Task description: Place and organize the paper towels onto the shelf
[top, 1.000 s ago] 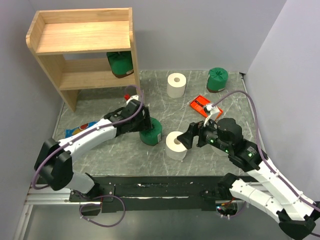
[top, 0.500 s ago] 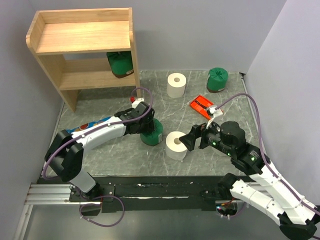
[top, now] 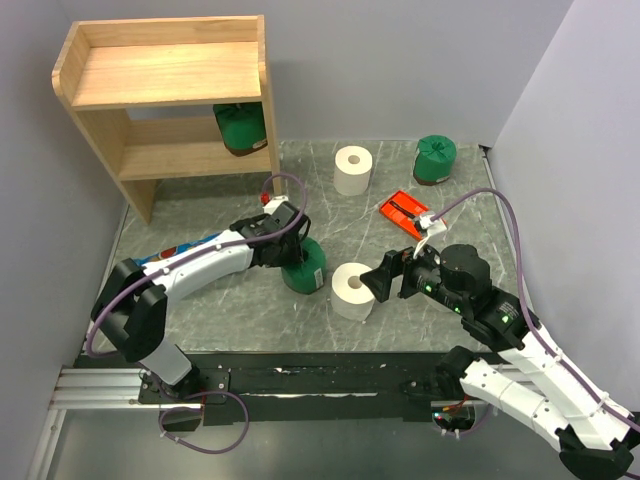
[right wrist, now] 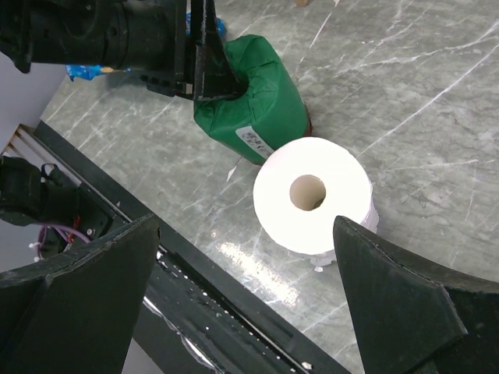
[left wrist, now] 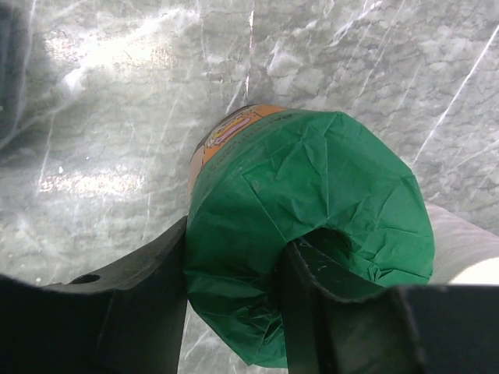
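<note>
Barely begun: got first green roll (top: 240, 125) on shelf (top: 165, 75), clenching second green roll (left wrist: 312, 195) in left pincer (left wrist: 238, 245), with right pincer (right wrist: 245, 234) released by white roll (right wrist: 312, 195).

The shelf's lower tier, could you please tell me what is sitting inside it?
One green-wrapped roll sits at the right end of the lower tier of the shelf. The top board hides the tier's back and the roll's top.
</note>
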`<action>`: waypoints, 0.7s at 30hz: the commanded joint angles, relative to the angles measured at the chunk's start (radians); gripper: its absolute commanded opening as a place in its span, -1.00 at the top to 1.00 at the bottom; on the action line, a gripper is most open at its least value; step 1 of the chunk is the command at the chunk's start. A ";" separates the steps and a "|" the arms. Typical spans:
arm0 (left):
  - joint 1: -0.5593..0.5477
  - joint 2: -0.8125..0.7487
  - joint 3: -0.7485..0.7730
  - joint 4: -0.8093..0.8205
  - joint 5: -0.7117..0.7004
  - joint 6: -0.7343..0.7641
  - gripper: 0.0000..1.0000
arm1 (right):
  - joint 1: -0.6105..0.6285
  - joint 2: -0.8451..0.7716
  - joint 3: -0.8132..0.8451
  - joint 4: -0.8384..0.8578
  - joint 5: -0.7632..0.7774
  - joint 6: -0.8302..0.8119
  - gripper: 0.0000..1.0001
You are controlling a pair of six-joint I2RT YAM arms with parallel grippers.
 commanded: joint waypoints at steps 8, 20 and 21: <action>0.055 -0.201 0.238 -0.225 -0.128 -0.004 0.14 | 0.003 -0.014 0.037 0.026 -0.010 -0.001 -0.99; 0.590 -0.435 0.388 -0.253 -0.032 0.093 0.07 | 0.002 -0.048 0.076 -0.002 0.005 -0.005 -0.99; 0.619 -0.426 0.404 -0.250 0.004 0.100 0.07 | 0.002 -0.049 0.077 -0.002 0.002 -0.007 -0.99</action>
